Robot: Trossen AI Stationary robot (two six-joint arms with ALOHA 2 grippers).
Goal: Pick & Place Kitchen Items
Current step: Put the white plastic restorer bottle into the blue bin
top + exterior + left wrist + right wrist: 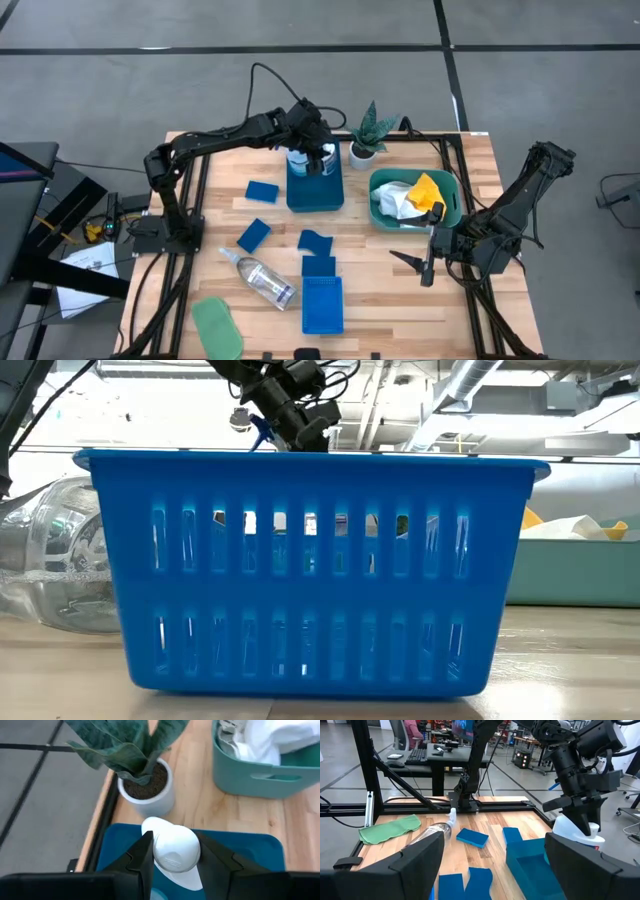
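At the desk's near edge a green cloth is laid flat, with a clear plastic bottle lying beside a blue tray. Toward the right edge the right gripper is held wide open and empty. Near the far edge, the white bottle is clamped at its cap by the left gripper, over another blue tray.

Glossy plastic white bottle; matt wooden table.

One camera looks straight down on the wooden-slat table; another, at table height, sits close against a slotted blue plastic basket; both wrist cameras share the white bottle.
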